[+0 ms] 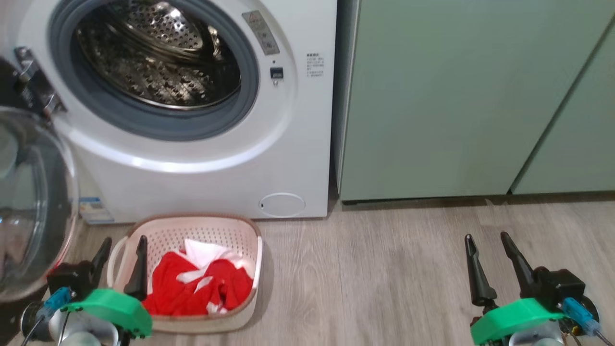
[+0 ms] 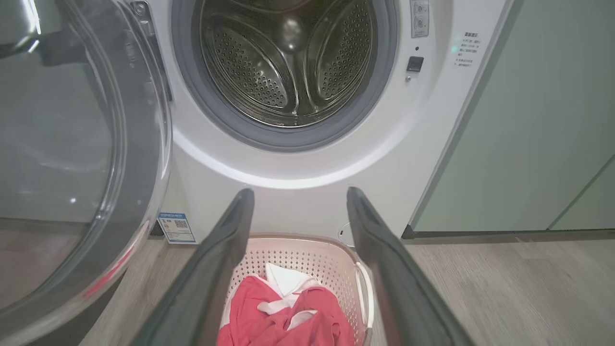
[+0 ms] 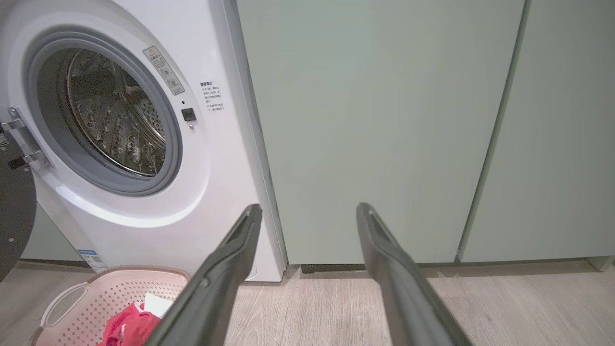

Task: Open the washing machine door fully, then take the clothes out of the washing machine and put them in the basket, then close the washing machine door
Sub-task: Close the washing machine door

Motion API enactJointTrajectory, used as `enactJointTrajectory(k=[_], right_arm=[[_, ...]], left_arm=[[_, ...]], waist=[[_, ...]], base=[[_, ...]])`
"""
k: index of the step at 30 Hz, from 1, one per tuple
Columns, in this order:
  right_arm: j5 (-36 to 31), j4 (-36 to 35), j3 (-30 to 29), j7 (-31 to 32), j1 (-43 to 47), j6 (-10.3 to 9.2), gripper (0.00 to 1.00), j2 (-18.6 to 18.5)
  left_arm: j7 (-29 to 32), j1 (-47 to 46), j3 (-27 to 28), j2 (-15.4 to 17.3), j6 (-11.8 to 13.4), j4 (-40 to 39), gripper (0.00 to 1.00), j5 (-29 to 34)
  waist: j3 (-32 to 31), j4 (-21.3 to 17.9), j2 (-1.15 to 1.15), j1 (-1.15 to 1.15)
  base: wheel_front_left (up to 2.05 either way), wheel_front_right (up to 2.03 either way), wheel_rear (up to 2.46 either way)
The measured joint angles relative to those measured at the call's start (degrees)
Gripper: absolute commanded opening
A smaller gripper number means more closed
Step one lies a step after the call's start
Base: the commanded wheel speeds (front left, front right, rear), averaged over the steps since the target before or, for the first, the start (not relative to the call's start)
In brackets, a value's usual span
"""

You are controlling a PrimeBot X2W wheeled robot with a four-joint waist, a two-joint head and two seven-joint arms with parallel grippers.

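Just ahead of spread left gripper (image 1: pixel 124 240): clothes (image 1: pixel 197 288) in basket (image 1: pixel 192 219), drum (image 1: pixel 158 62) bare; right gripper (image 1: pixel 486 237) spread too; washing machine door (image 1: pixel 33 202) awaits closing

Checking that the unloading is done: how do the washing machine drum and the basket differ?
The drum is steel and looks empty; the basket is cream plastic and holds the red clothes. The drum opens to the front; the basket opens upward on the floor. Both have perforated walls.

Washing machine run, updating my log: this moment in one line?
washing machine door open | clothes in basket | left gripper open | right gripper open
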Motion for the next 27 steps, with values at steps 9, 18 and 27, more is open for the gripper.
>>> enactJointTrajectory(k=[9,18,27], right_arm=[[0.0,0.1,-0.1,0.0,0.1,0.00,1.00,0.0],[0.0,0.2,-0.5,0.0,0.2,0.00,1.00,0.0],[0.0,0.3,-1.7,0.0,0.5,0.00,1.00,0.1]], left_arm=[[0.0,0.1,-0.5,-0.1,0.0,0.0,1.00,-0.2],[0.0,0.3,-0.5,-0.7,0.0,-0.3,1.00,-0.1],[0.0,0.4,0.0,-1.8,0.0,-0.3,1.00,1.1]], waist=[[-0.1,0.3,0.00,0.00],[-0.1,0.6,0.00,0.00],[-0.3,4.1,0.00,0.00]], base=[[-1.18,1.18,0.00],[-0.05,0.05,0.00],[0.00,0.00,0.00]])
